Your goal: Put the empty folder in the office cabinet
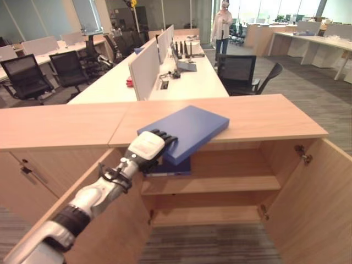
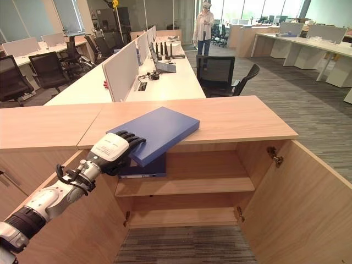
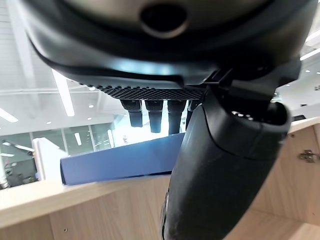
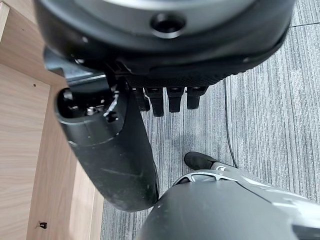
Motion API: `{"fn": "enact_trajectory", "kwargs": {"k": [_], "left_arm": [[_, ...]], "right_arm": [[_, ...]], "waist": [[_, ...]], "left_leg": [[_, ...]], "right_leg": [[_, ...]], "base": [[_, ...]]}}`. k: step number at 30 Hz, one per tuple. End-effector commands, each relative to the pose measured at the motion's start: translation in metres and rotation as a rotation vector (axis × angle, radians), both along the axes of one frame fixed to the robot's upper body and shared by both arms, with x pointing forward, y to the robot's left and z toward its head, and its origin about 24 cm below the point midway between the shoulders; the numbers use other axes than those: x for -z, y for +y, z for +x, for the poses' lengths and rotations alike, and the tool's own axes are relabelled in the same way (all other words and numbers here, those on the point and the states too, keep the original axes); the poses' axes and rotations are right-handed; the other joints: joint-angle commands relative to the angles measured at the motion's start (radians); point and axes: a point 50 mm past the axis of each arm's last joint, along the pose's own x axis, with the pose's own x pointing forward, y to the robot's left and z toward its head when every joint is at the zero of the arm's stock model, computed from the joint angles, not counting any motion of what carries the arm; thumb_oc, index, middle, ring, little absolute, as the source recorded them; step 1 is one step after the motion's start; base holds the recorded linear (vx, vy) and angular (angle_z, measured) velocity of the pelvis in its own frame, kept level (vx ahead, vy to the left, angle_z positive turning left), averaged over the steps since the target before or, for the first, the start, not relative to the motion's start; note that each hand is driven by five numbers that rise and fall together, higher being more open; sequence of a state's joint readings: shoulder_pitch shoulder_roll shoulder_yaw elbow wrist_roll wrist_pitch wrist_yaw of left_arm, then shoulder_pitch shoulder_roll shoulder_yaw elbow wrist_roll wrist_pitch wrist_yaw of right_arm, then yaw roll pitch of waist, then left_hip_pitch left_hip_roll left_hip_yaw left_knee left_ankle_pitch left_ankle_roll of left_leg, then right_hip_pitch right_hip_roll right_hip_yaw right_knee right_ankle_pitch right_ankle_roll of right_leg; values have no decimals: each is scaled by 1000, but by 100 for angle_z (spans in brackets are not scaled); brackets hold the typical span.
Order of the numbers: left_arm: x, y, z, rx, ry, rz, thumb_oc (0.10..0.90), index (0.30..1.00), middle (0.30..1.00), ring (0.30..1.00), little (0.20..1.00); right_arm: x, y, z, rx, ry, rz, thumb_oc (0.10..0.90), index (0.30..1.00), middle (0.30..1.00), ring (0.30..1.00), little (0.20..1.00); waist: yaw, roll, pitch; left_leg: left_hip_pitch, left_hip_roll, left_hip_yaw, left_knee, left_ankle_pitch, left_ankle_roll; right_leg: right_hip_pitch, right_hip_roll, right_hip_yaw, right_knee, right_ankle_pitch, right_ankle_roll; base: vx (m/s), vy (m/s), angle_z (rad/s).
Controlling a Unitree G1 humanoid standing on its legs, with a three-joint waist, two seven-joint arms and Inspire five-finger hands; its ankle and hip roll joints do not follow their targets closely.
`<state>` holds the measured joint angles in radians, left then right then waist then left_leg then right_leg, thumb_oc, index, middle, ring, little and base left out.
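Folder (image 1: 187, 132) overhangs the cabinet top (image 1: 264, 118), left hand (image 1: 147, 151) open around its edge; another folder (image 1: 170, 168) shelved beneath.

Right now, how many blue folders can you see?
2. One blue folder lies on the cabinet top, its near end sticking out over the edge under the left hand. A second folder lies on the upper shelf below. Others may be hidden.

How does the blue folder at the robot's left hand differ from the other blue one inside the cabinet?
The first folder lies on the cabinet top, overhanging its front edge, with the left hand open around it. The second folder lies flat on the upper shelf, untouched and mostly hidden. The first one looks lighter, the shelved one shaded. Both are blue.
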<state>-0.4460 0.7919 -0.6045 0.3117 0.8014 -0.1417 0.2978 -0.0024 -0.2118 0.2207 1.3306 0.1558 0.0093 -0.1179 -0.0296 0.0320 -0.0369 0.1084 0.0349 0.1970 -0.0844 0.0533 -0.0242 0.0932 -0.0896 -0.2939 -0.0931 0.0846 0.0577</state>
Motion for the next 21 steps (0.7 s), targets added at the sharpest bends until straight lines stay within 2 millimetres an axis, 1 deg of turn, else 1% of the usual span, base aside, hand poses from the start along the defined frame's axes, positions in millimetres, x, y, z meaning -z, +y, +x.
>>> {"fn": "enact_trajectory", "kwargs": {"k": [1, 8, 9, 10, 11, 14, 15, 17, 21], "left_arm": [[-62, -4, 35, -17, -230, 8, 800, 900, 900, 900, 900], [-49, -7, 36, -26, -190, 10, 800, 900, 900, 900, 900], [-46, -7, 37, -33, -183, 10, 596, 594, 594, 594, 594], [-43, -5, 37, -46, -174, 13, 596, 594, 594, 594, 594], [-36, -1, 38, -78, -153, 11, 400, 300, 300, 300, 300], [-27, 3, 39, -106, -128, 22, 400, 300, 300, 300, 300], [-19, 7, 39, -135, -100, 29, 400, 300, 300, 300, 300], [-12, 14, 38, -175, -77, 23, 400, 300, 300, 300, 300], [-7, 20, 37, -214, -60, 6, 400, 300, 300, 300, 300]], "right_arm": [[-2, -7, 2, -83, 30, -55, 800, 900, 900, 900, 900], [-2, -7, 3, -81, 25, -60, 800, 900, 900, 900, 900], [-2, -8, 3, -80, 24, -61, 800, 900, 900, 900, 900], [-2, -7, 4, -81, 23, -62, 800, 900, 900, 900, 900], [-2, -7, 4, -84, 24, -63, 800, 900, 900, 900, 900], [-2, -7, 3, -86, 25, -62, 800, 900, 900, 900, 900], [-2, -8, 3, -86, 28, -63, 800, 900, 900, 900, 900], [-2, -8, 2, -81, 28, -64, 800, 900, 900, 900, 900], [-1, -9, -2, -73, 35, -67, 800, 900, 900, 900, 900]], "waist": [[-20, -54, -1], [-24, -54, -2], [-25, -55, -1], [-26, -55, -1], [-26, -56, -2], [-29, -57, -1], [-30, -57, -1], [-32, -57, 0], [-35, -57, -1]], "left_leg": [[42, -21, -31, -3, -92, -16], [44, -21, -27, -3, -93, -15], [44, -21, -26, -3, -93, -15], [45, -21, -26, -3, -94, -14], [45, -21, -26, -3, -94, -14], [47, -23, -23, -3, -95, -13], [48, -24, -21, -3, -95, -13], [49, -24, -19, -3, -95, -13], [51, -24, -16, -3, -96, -12]], "right_leg": [[10, -26, 15, 6, -15, 73], [10, -25, 17, 6, -16, 73], [10, -25, 18, 6, -15, 73], [10, -25, 18, 6, -15, 72], [10, -25, 20, 6, -15, 72], [10, -25, 21, 6, -14, 72], [10, -24, 22, 6, -14, 72], [10, -25, 22, 6, -14, 72], [11, -25, 25, 6, -14, 71]], "base": [[4, -9, -5], [2, -4, -2], [0, 0, 0], [0, 0, 0], [0, 0, 0], [2, -5, -4], [2, -4, -4], [0, 0, 0], [-2, -4, -8]]}}
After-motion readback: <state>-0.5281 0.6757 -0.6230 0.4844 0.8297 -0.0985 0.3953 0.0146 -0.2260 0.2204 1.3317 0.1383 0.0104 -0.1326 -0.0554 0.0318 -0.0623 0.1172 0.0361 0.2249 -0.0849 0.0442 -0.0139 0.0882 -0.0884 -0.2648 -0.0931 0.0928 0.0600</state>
